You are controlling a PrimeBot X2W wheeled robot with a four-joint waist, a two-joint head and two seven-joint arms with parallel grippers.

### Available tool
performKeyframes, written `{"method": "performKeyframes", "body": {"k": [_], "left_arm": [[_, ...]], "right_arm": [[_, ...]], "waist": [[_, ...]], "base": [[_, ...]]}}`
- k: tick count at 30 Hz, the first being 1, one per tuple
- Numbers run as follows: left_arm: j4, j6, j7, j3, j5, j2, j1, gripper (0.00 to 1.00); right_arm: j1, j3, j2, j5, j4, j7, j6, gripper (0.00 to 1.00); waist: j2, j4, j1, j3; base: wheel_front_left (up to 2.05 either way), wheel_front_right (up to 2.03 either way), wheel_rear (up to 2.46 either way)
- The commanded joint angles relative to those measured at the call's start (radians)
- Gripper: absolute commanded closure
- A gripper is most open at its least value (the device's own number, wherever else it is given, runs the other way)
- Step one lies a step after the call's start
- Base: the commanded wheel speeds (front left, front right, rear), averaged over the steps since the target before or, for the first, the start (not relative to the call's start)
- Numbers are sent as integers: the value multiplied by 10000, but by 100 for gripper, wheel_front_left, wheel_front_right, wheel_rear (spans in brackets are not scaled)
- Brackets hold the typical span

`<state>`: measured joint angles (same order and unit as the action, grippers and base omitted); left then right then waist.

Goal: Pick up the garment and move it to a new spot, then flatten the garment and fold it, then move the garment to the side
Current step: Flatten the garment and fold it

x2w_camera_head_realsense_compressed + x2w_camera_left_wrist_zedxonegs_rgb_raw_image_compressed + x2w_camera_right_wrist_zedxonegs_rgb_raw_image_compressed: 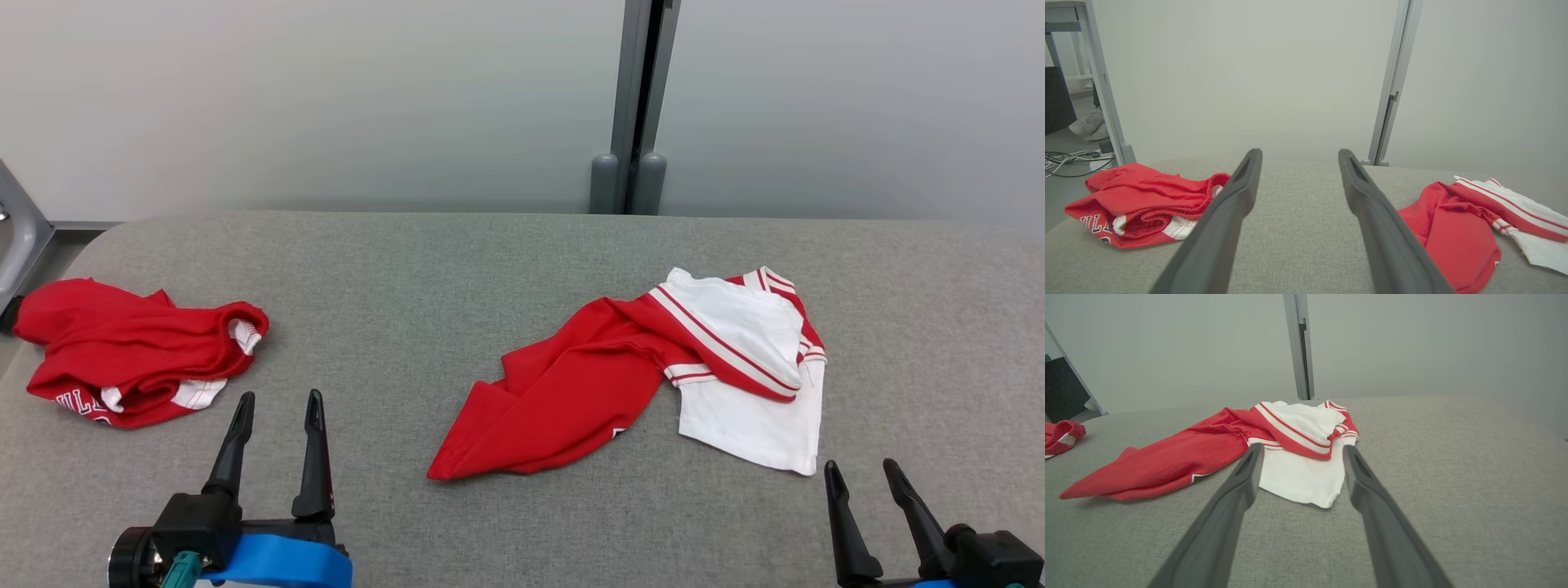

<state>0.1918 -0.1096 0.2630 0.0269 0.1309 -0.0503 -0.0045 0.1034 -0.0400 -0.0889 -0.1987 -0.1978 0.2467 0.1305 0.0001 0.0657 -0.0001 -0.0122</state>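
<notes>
The right claw (1302,451) is pointing across the grey tabletop (1453,477), its two dark fingers (1229,506) standing wide apart and gripping nothing. A crumpled red and white garment (1208,457) is lying just beyond the tips, its white part showing between them. Another red bundle (1061,435) is sitting at the left edge, well apart.

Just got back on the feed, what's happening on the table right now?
Nothing is being handled yet. The left gripper and right gripper both stand open and empty at the near edge of the grey table. A red and white garment lies crumpled right of the middle, with the right gripper pointing at its white part. A second red garment sits bunched at the table's left end. The pick-up has not begun.
</notes>
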Motion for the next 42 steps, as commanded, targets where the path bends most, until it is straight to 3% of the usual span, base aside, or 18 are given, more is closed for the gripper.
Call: {"method": "performKeyframes", "body": {"k": [1, 10, 17, 27, 36, 42], "left_arm": [[11, -50, 27, 1, -44, 0, 62, 0], [-20, -60, 26, 39, -36, 0, 83, 0], [-118, -3, 26, 56, 50, 0, -91, 0], [-155, 47, 26, 228, 152, 2, -511, 0], [-139, 91, 26, 317, 148, 2, -741, 0], [-122, 84, 26, 260, 105, 0, -785, 0]], "right_arm": [[-25, -41, 8, 63, 13, -12, 5, 0], [-637, -228, -240, 483, -148, -527, 5, 0], [-1987, -363, -592, 797, -914, -1364, 4, 0], [-3790, -1022, -917, 1050, -3998, -2057, 4, 0], [-4595, -1485, -497, 713, -6455, -1858, 5, 0], [-4747, -1025, 30, 316, -7371, -1594, 30, 0]], "waist": [[-1, 10, 1, 10], [-1, 248, 1, 25], [-1, 416, 1, -251], [-1, 855, 1, -947], [-1, 1115, 1, -1289], [-1, 1118, 1, -1325]], "base": [[0, 0, 0], [0, 0, 0], [0, 0, 0], [0, 0, 0], [0, 0, 0], [0, 0, 0]]}}
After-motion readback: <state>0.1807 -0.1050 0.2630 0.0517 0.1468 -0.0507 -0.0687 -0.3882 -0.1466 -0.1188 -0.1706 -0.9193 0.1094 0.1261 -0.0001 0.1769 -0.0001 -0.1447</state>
